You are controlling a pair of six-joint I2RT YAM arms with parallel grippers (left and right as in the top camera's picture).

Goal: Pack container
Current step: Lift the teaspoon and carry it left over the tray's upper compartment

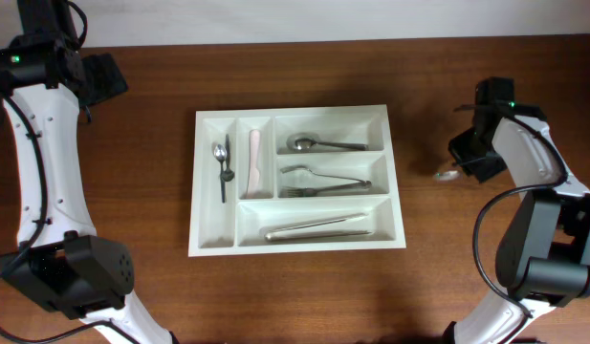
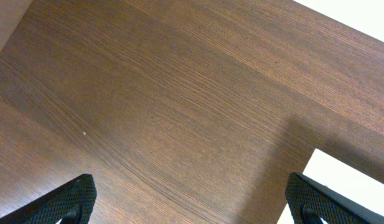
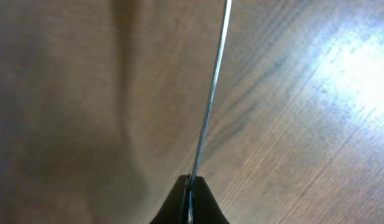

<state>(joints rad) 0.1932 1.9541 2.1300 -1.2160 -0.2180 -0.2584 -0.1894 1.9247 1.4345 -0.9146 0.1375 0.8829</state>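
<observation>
Container (image 1: 210, 227) sits mid desk (image 1: 132, 210), long side across. Inside: small spoon (image 1: 218, 151) in the narrow slot at 9 o'clock, pale handle (image 1: 253, 162) in the next slot, big spoon (image 1: 325, 144) in the 1 o'clock section, forks (image 1: 321, 182) in the section below it, long metal piece (image 1: 318, 227) in the 6 o'clock strip. L arm (image 1: 41, 162) at 10 o'clock of container; L jaws wide, nothing between them, over desk. R arm (image 1: 529, 158) at 3 o'clock, well apart from container; R jaws pinched tight on thin metal utensil (image 3: 210, 93), seen edge-on, type unclear.
</observation>
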